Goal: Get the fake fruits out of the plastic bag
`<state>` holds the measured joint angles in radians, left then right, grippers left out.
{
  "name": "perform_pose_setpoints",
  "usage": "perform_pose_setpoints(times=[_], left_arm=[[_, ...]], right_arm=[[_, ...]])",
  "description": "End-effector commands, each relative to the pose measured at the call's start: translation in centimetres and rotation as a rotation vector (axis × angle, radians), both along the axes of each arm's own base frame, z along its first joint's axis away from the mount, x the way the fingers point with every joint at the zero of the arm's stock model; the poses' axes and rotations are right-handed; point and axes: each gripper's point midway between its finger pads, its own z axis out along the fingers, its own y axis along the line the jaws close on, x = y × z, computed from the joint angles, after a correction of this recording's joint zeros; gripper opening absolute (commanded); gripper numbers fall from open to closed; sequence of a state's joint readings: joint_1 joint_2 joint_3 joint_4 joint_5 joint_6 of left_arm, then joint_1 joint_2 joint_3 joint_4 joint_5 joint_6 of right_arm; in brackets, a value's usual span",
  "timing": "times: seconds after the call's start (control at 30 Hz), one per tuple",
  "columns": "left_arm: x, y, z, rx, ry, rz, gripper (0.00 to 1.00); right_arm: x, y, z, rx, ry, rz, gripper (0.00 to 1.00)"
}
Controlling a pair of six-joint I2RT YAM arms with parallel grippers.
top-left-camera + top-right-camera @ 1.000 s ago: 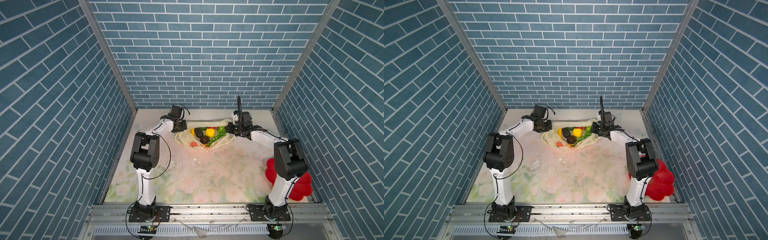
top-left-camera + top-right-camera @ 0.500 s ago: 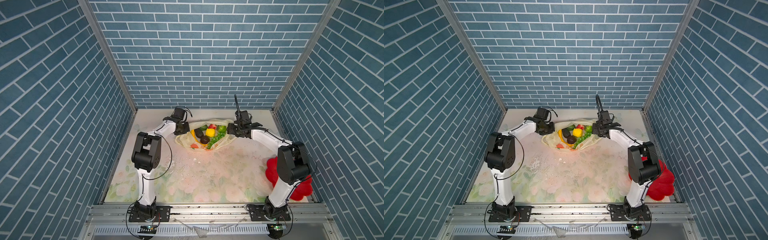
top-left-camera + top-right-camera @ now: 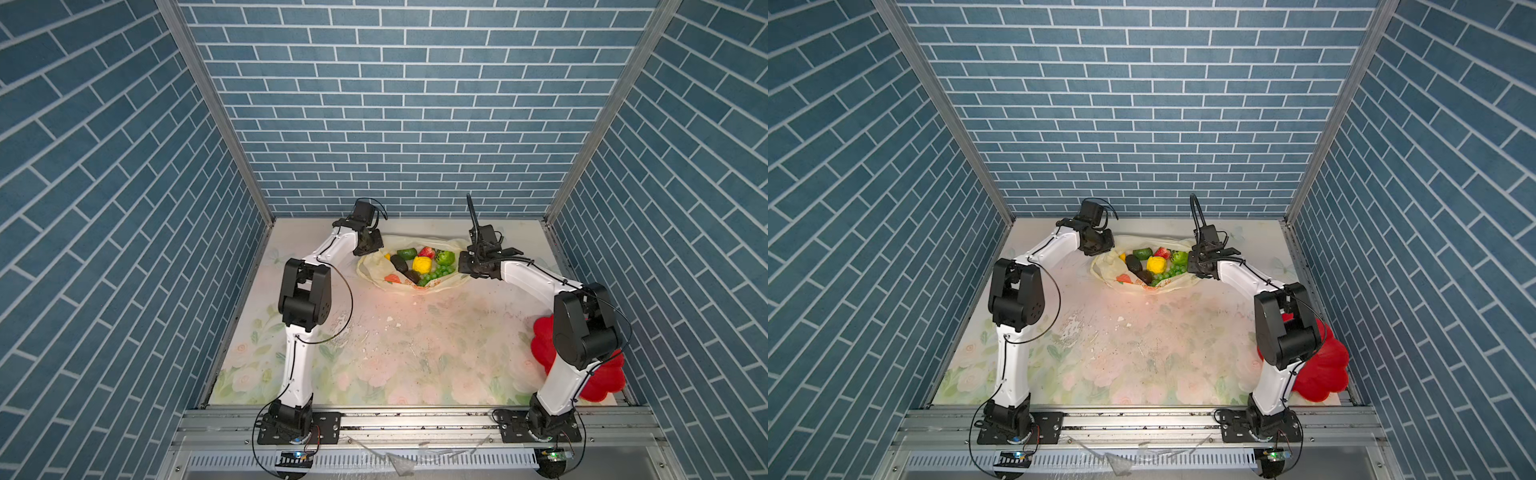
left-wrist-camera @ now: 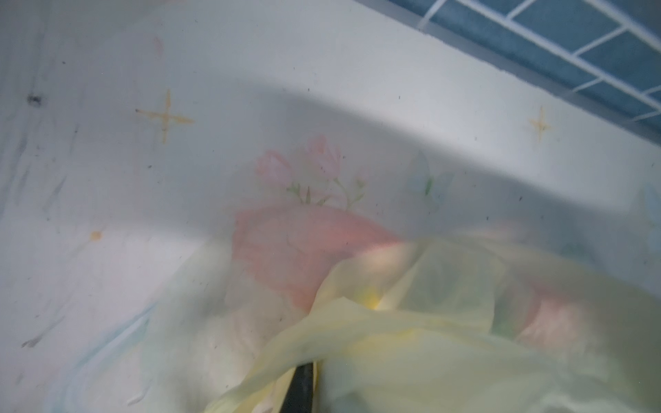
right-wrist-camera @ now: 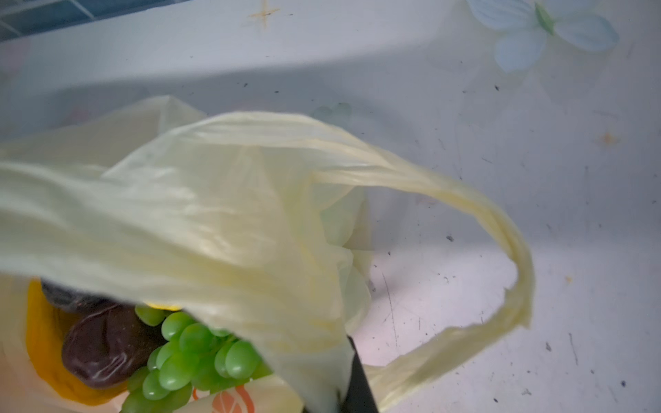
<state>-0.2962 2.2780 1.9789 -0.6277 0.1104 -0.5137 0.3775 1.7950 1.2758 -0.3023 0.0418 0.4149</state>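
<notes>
We see the plastic bag (image 3: 371,272), thin, crinkly, pale-yellow and translucent, lying open at the far middle of the flowered table (image 3: 415,345), between both grippers. The fake fruits (image 3: 422,266) sit inside: glossy green grapes (image 5: 193,354), a wrinkled dark brown piece (image 5: 103,347), a knobbly yellow ball (image 3: 1156,263), a red strawberry (image 3: 427,252). The right gripper (image 3: 465,266) is clenched, seemingly pinching the film beside a loop handle (image 5: 500,221). The left gripper (image 3: 371,249) sits at the bag's rim under draped film; we cannot tell its state.
</notes>
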Motion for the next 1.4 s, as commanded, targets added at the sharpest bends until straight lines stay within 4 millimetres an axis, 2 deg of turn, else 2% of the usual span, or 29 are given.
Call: perform_pose_setpoints(times=[0.0,0.07,0.13,0.23,0.33,0.47,0.6,0.77,0.8,1.0,1.17,1.2,1.27,1.37], left_arm=[[-1.7,0.0,0.1,0.062,0.060,-0.021,0.43],[-2.5,-0.5,1.7,0.089,0.024,-0.039,0.61],[-3.6,-0.8,2.9,0.097,0.013,-0.044,0.71],[-6.1,-1.0,4.1,0.134,0.000,-0.041,0.80],[-8.4,-1.1,4.2,0.152,-0.011,-0.017,0.86],[-9.5,-2.2,2.8,0.144,-0.009,-0.012,0.93],[-9.4,-3.5,0.4,0.152,0.053,-0.040,0.94],[-9.2,-3.5,-1.6,0.178,0.082,-0.037,0.93],[-9.2,-3.6,-1.8,0.179,0.084,-0.040,0.90],[-9.1,-3.7,-3.1,0.158,0.083,-0.052,0.59],[-9.3,-2.6,-3.2,0.113,0.059,-0.038,0.23],[-9.3,-2.3,-3.1,0.101,0.051,-0.030,0.16],[-9.4,-1.0,-2.7,0.072,0.023,0.001,0.00],[-10.2,2.7,-2.2,0.010,-0.037,0.117,0.00]], right_arm=[[-0.5,1.1,0.9,0.063,-0.020,0.049,0.00],[-0.5,1.9,1.3,0.095,-0.035,0.068,0.00],[-0.6,2.6,1.6,0.106,-0.046,0.086,0.00],[-0.9,3.3,1.9,0.111,-0.057,0.103,0.00],[-1.1,3.7,2.2,0.118,-0.065,0.114,0.00],[-1.4,4.3,2.5,0.121,-0.076,0.129,0.00],[-1.5,4.7,2.6,0.121,-0.081,0.137,0.00],[-1.7,4.8,2.8,0.126,-0.090,0.137,0.00],[-1.7,4.8,2.8,0.127,-0.090,0.136,0.00],[-1.2,3.5,2.8,0.116,-0.093,0.085,0.00],[-0.3,2.3,2.7,0.182,-0.088,0.034,0.00],[-0.2,2.5,2.7,0.214,-0.076,0.047,0.00],[0.4,2.5,2.8,0.263,-0.079,0.047,0.00],[1.3,2.3,3.3,0.359,-0.085,0.028,0.00]])
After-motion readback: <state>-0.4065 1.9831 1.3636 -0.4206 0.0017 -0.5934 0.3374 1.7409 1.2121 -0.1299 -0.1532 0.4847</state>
